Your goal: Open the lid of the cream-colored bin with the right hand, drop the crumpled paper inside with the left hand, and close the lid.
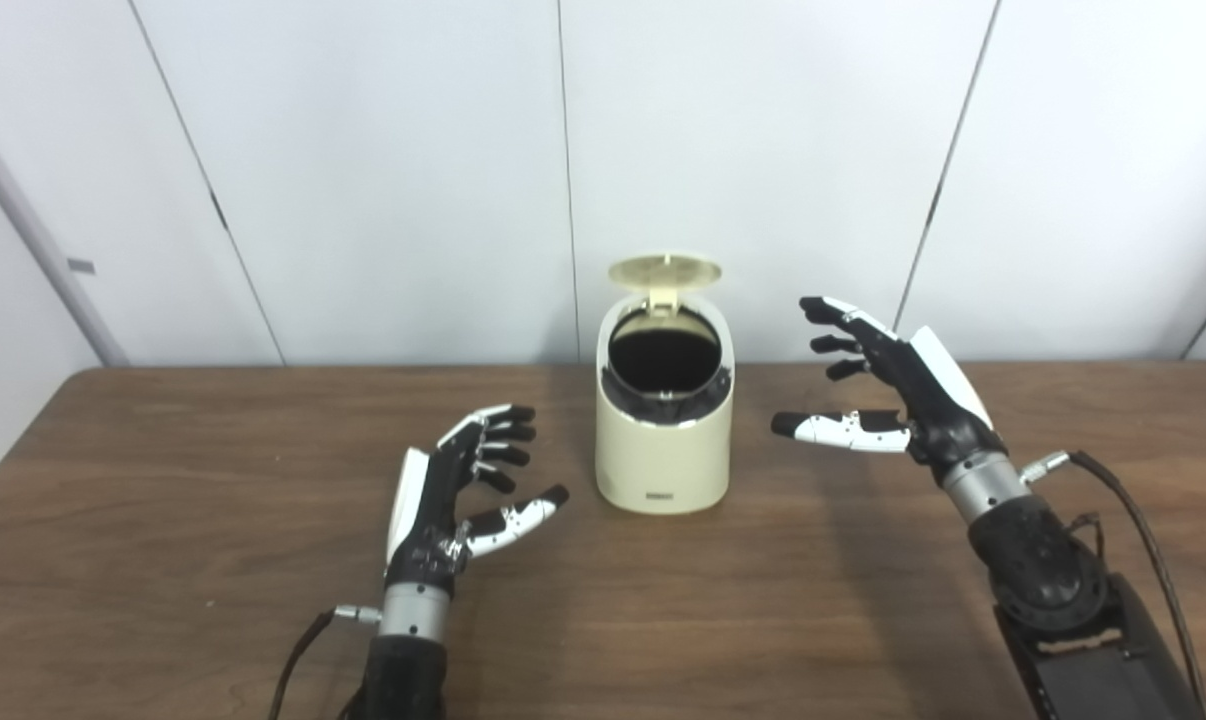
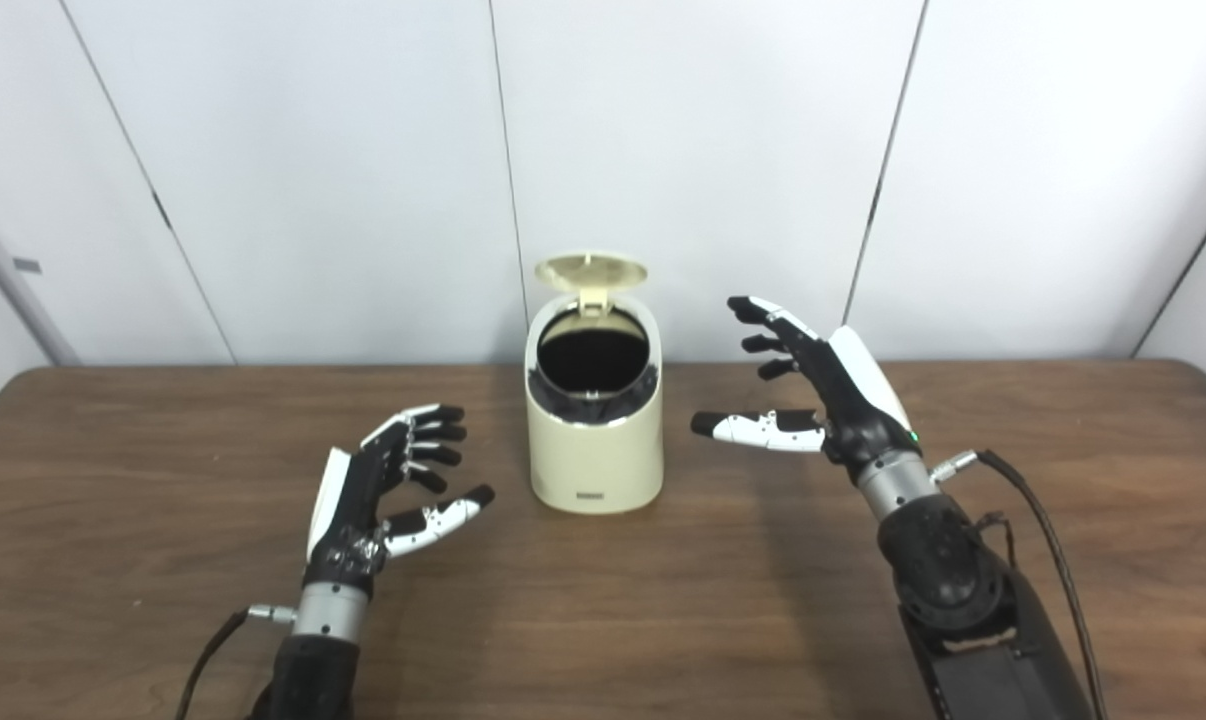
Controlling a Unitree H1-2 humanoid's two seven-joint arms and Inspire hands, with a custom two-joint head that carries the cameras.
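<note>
Hovering left hand (image 1: 463,480): hanging low over the desk (image 1: 163,560), fingers spread, carrying nothing; no crumpled paper is showing.
Bin (image 1: 663,450): standing mid-desk, lid (image 1: 664,270) tipped upright.
Right hand (image 1: 888,385): hanging empty and spread beside the bin; closing likely means pressing the lid forward gently.

Left robot hand (image 1: 463,480) hovers low, palm turned inward, fingers spread and empty — thumb stretched forward. Right robot hand (image 1: 888,385) is raised higher, fingers splayed, thumb pointing inward, holding nothing.

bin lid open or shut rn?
Open: the lid stands up behind the bin mouth, dark interior exposed.
</note>
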